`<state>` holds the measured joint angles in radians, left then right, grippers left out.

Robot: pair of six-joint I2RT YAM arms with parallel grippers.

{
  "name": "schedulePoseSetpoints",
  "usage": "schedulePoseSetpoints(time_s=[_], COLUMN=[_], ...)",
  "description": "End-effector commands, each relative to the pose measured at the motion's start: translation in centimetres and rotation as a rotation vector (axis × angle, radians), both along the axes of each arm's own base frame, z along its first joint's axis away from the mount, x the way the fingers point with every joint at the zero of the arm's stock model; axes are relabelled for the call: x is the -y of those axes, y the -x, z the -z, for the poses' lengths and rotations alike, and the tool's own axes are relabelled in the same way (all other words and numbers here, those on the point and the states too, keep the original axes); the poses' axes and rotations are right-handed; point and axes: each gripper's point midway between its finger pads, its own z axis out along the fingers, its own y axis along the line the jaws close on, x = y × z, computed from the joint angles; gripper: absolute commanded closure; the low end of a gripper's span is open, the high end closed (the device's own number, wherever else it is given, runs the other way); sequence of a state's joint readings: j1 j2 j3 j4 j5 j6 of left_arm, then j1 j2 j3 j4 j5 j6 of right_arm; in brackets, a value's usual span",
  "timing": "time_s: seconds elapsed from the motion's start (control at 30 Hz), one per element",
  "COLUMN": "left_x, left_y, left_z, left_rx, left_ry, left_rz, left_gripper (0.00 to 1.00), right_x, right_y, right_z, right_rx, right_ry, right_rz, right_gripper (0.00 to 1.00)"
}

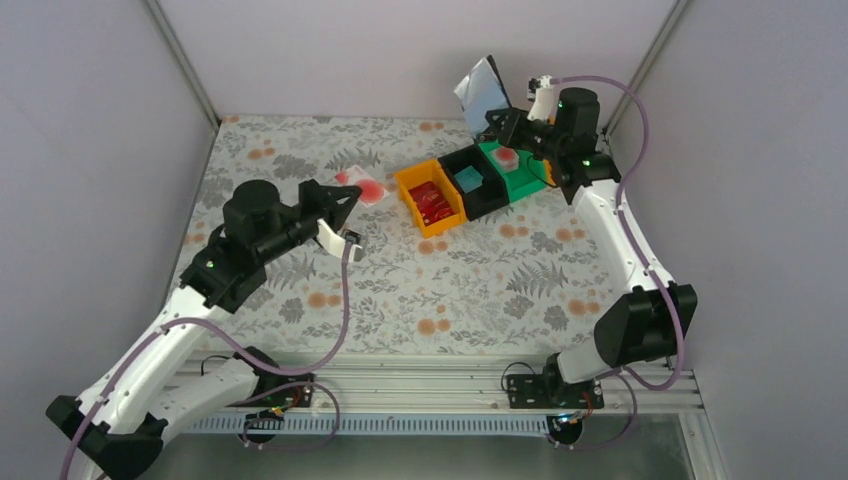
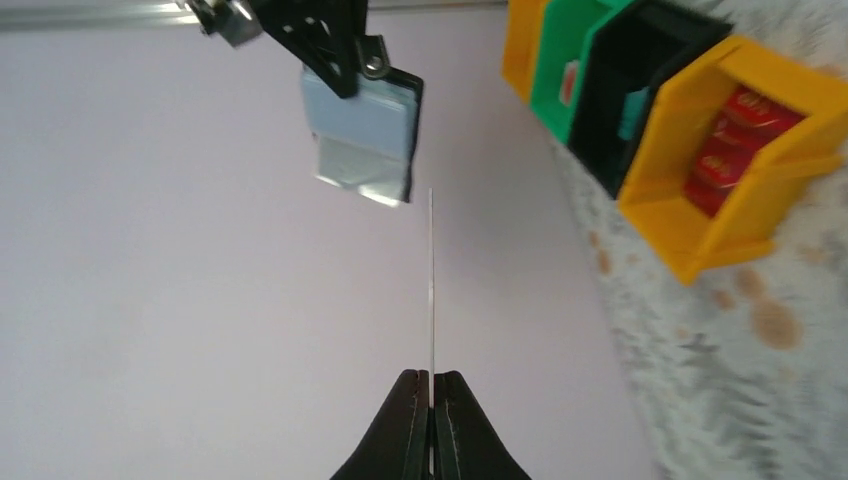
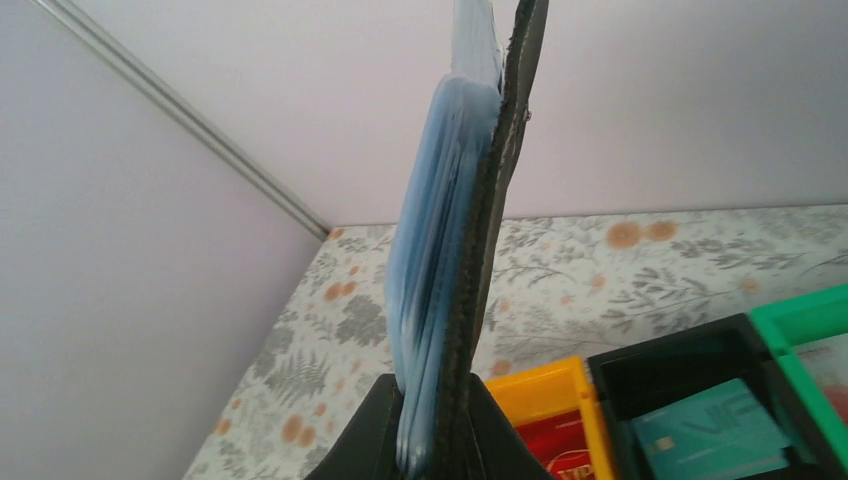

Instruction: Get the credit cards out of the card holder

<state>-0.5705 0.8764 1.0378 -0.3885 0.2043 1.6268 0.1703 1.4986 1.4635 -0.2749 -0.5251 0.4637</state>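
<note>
card holder noted blk, pale blue-grey inside | orange bin | blk bin | green bin | table printed w/ grey ferns, orange dots

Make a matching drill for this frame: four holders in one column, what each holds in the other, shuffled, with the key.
Holders
1. orange plastic bin
2. black plastic bin
3. left gripper
4. right gripper

Holds
A. teal card
B. black book-like card holder, pale blue-grey inside
C. stack of red items
D. thin pale credit card, seen edge-on

Pairs: 1-C, 2-A, 3-D, 4-B
</note>
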Motion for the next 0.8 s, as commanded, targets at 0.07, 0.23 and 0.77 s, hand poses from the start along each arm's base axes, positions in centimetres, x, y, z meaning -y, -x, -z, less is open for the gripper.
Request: schedulePoseSetpoints(time_s=[0.07,0.23,0.77], left_x=[3.6,6.4,13.9], left_y=[-2.7,-5.8,-13.0], left_z=[-2.8,-0.1,9.3], left_rx=[0.270,0.087,-0.493], left_ry=[0.008,0.082,0.307], left_rz=[0.106,0.088,-0.300], left_gripper=[0.98,0.98,0.98], right_x=[1.8,3.7,10.6], right_y=[-1.2,-1.4,2.4], right_z=[-1.1,0.8,4.4], right_rx=[0.079,-0.018,-0.139], right_ry=[0.081,0.095,0.145], right_rz=[0.090,0.191,0.325], right_gripper=[0.96,0.96,0.96])
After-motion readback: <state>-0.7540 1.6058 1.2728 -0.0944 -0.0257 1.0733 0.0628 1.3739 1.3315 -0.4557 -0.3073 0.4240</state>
